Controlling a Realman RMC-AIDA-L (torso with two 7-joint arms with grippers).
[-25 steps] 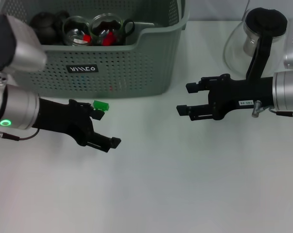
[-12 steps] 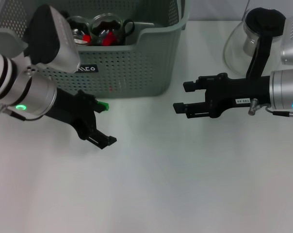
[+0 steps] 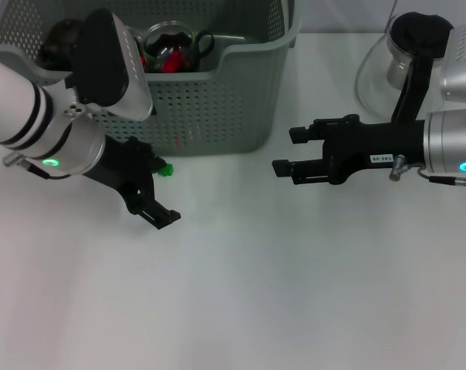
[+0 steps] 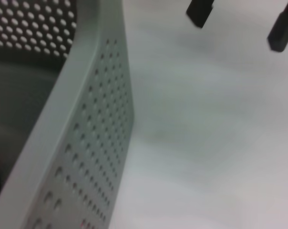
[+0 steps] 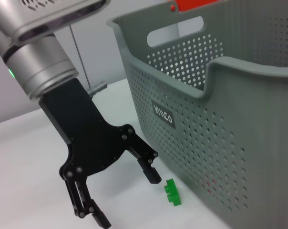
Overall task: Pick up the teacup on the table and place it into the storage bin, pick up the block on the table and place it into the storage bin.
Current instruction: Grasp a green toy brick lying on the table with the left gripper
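Observation:
The storage bin [image 3: 217,92] stands at the back left, also shown in the right wrist view [image 5: 215,119] and in the left wrist view [image 4: 87,143]. A glass teacup [image 3: 167,42] with red inside sits in it. The small green block [image 3: 166,169] [image 5: 172,193] lies on the table just in front of the bin. My left gripper [image 3: 162,193] [image 5: 127,195] is open and low over the table. The block is outside its jaws, beside the finger nearest the bin. My right gripper [image 3: 285,152] hovers open at mid-table, holding nothing.
A glass kettle with a black lid [image 3: 410,46] stands at the back right, behind my right arm. A dark teapot [image 3: 59,35] lies in the bin's far left. White table [image 3: 256,293] stretches across the front.
My left arm has swung up and toward the bin, its wrist now over the bin's front wall. The green block has stayed put. My right gripper has crept slightly left.

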